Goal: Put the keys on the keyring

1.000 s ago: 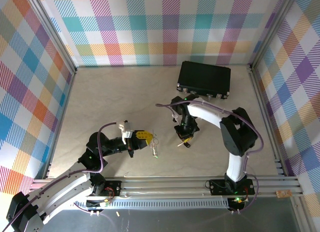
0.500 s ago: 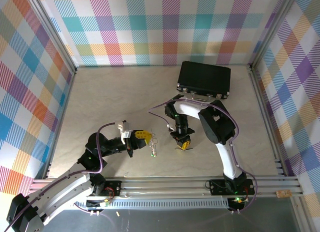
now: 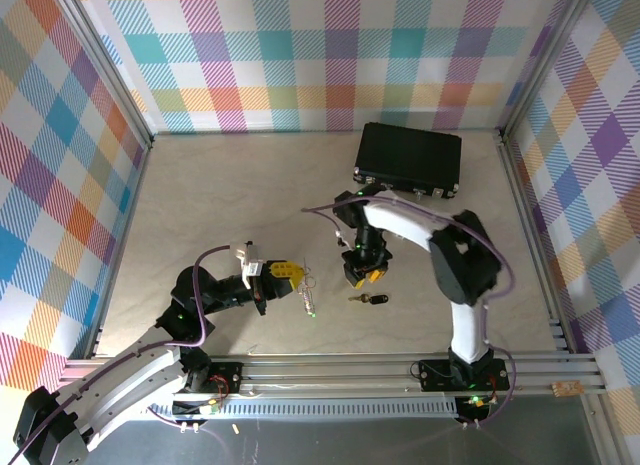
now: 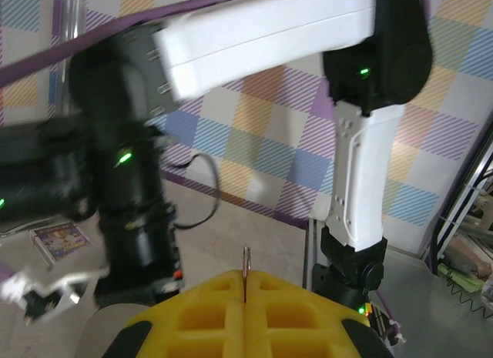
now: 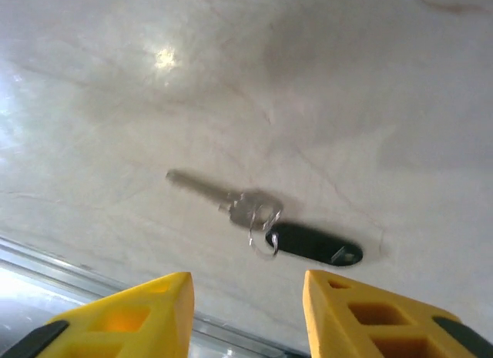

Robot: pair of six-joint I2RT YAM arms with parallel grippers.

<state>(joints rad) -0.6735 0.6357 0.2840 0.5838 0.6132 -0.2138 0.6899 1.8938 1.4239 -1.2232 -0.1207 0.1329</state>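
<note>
pale tabletop (image 3: 220, 195): black-headed key (image 5: 266, 223) lay crosswise before your spread, empty right fingers (image 5: 362, 319); left fingers (image 4: 219, 319) clenched the keyring (image 3: 308, 281).

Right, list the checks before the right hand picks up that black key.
1. Right hand open: ok.
2. Black key flat on the table, free of the fingers: ok.
3. Key lies ahead, between the fingers: ok.
4. Left hand shut on the keyring: ok.
5. Keyring's opening reachable: cannot tell.
</note>
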